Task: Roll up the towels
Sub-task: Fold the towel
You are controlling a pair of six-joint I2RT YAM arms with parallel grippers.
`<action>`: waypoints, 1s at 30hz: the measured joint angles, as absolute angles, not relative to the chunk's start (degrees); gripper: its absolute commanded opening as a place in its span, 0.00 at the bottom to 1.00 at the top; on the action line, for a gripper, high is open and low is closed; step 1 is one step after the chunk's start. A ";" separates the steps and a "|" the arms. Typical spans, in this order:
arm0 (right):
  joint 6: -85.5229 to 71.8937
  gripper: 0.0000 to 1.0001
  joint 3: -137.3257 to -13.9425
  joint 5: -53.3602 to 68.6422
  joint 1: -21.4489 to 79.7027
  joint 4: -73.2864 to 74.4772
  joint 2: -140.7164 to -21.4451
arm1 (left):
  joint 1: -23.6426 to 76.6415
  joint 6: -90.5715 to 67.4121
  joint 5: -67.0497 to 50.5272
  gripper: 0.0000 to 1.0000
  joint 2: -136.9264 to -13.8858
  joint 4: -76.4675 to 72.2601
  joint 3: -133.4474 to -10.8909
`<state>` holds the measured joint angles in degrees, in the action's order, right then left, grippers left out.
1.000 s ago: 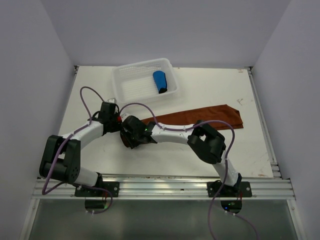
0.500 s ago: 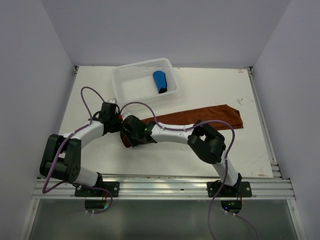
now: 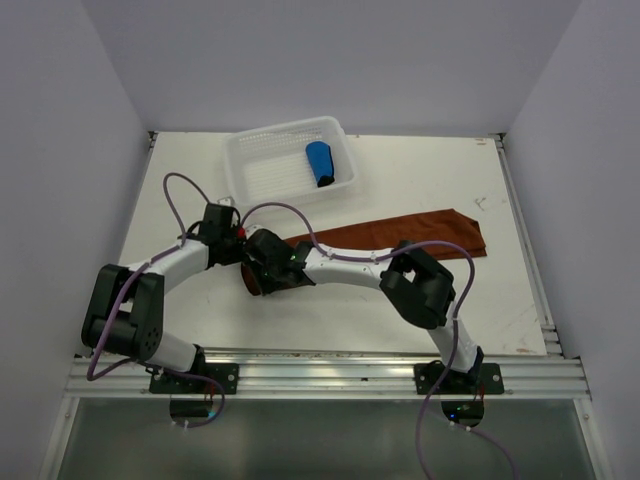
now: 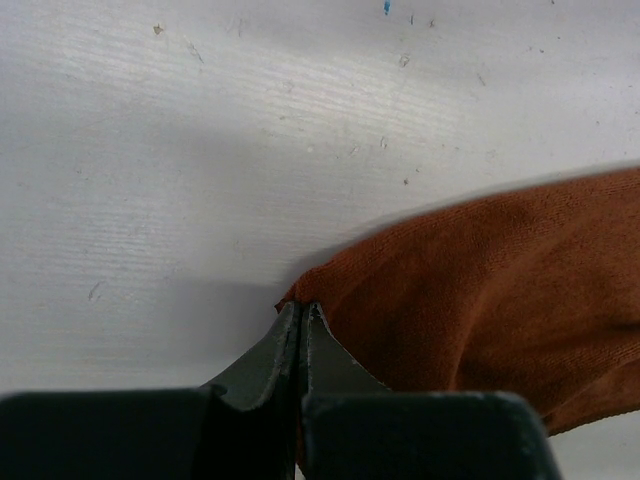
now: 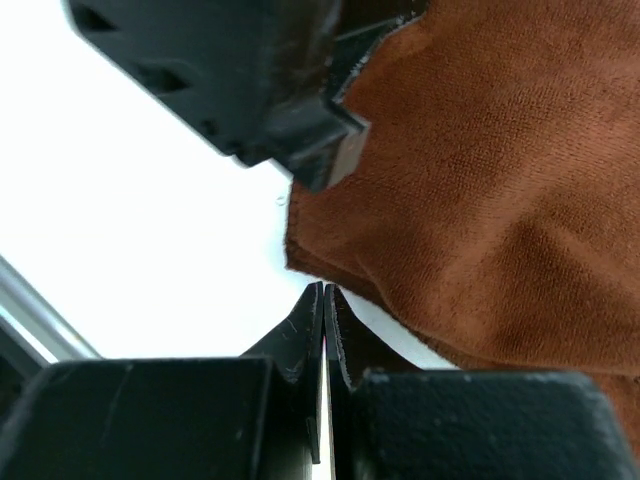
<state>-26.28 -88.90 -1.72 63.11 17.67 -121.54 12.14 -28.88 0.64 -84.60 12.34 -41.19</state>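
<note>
The rust-brown towel (image 3: 400, 232) lies flat as a long strip across the table's middle. Its left end reaches both grippers. My left gripper (image 4: 302, 305) is shut on that end's corner, with the cloth (image 4: 480, 290) spreading to the right of the tips. My right gripper (image 5: 323, 288) is shut too, and its tips are just beside the near edge of the same towel (image 5: 480, 180). The left gripper's body (image 5: 300, 120) hangs just beyond it. From above, the two grippers (image 3: 243, 258) (image 3: 256, 277) sit close together. The bright blue towel (image 3: 319, 163) lies rolled in the basket.
A white mesh basket (image 3: 250, 150) stands at the back, left of centre. The white table (image 3: 420, 180) ends at a raised rail along its right side (image 3: 530, 260). Both arms cross the near part, with purple cables looping over them.
My right gripper has shut and stayed nearly in place at the towel's end. A bit of rust cloth now shows beside it. The left gripper has stayed shut on the corner.
</note>
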 measured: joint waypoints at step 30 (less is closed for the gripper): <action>-27.55 0.07 -91.05 -6.92 63.33 16.78 -124.88 | 12.14 -28.82 -0.16 0.00 -86.41 11.88 -41.91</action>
<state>-27.55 -91.05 -6.92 63.33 16.78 -124.88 12.14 -28.82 -0.16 -86.41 11.88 -41.91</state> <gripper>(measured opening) 0.091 0.010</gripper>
